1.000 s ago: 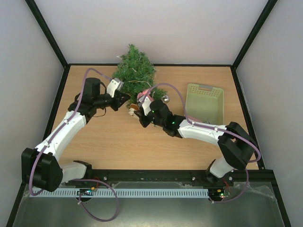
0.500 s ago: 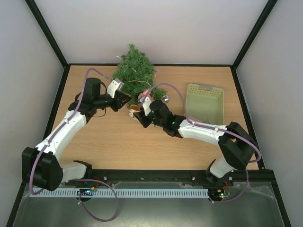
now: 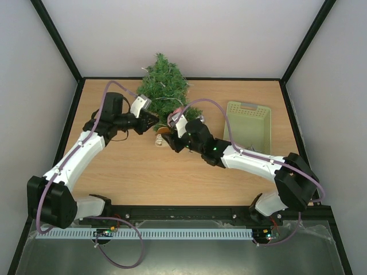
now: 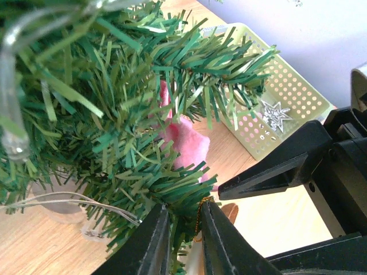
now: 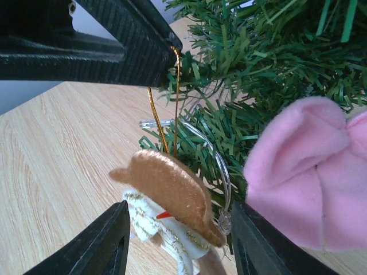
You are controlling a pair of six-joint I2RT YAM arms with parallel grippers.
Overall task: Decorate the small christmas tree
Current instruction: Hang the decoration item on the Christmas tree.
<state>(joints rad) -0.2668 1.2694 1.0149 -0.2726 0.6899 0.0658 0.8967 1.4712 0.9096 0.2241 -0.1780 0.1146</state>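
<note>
Right tool [image 5: 179,211] open, straddling ornament [image 5: 172,195]. Left tool [image 4: 183,206] near-closed at cord [image 5: 175,97], can't tell if gripping. I'd confirm cord sits on branch [image 5: 209,71] before backing both out.

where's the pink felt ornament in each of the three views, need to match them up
Top external: the pink felt ornament is a small pink spot at the lower right edge of the small christmas tree.
Left wrist: near the centre, partly behind green needles.
Right wrist: at the right edge, mid-height, below the branches.
Shared landmark: the tree's green branches, which border the ornament in all three views.
</note>
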